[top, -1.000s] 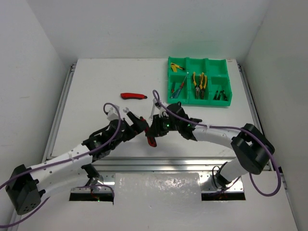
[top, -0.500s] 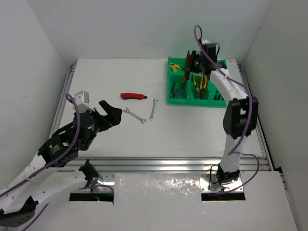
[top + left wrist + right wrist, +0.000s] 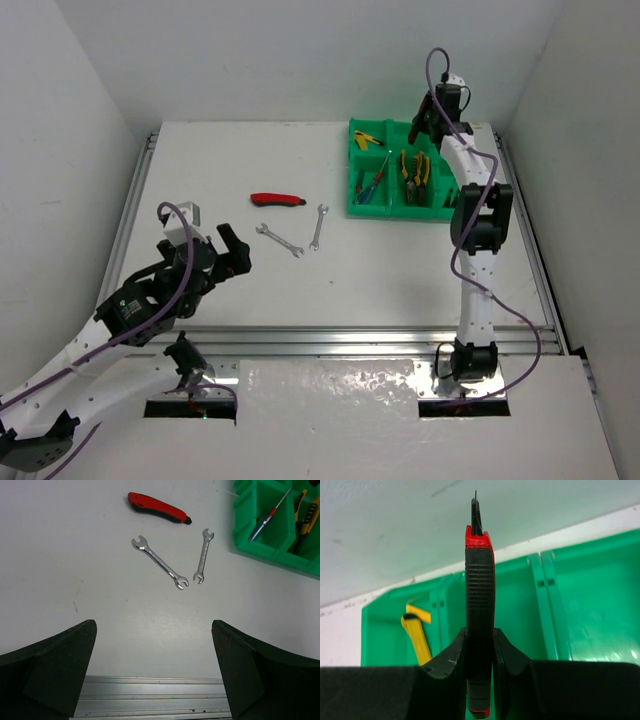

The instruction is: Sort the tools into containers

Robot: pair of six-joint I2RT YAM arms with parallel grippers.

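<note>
Tray (image 3: 400,212), green with six compartments, sits at the far right of the table (image 3: 200,160). The right gripper (image 3: 480,647) hangs over its far row, seemingly above the middle compartment, clamped on a red-and-black tool (image 3: 480,580) that points away from the wrist. The left gripper (image 3: 152,627) hovers over the near left of the table, jaws wide with nothing between them. Yellow-handled pliers (image 3: 413,168) lie in the near middle compartment. A red knife (image 3: 159,509) lies on the table left of the tray, and a yellow knife (image 3: 417,635) lies in the far left compartment. Nearer than the red knife, the left wrench (image 3: 160,569) and right wrench (image 3: 203,556) form a V, near ends almost touching. Thin screwdrivers (image 3: 372,180) lean in the near left compartment.
</note>
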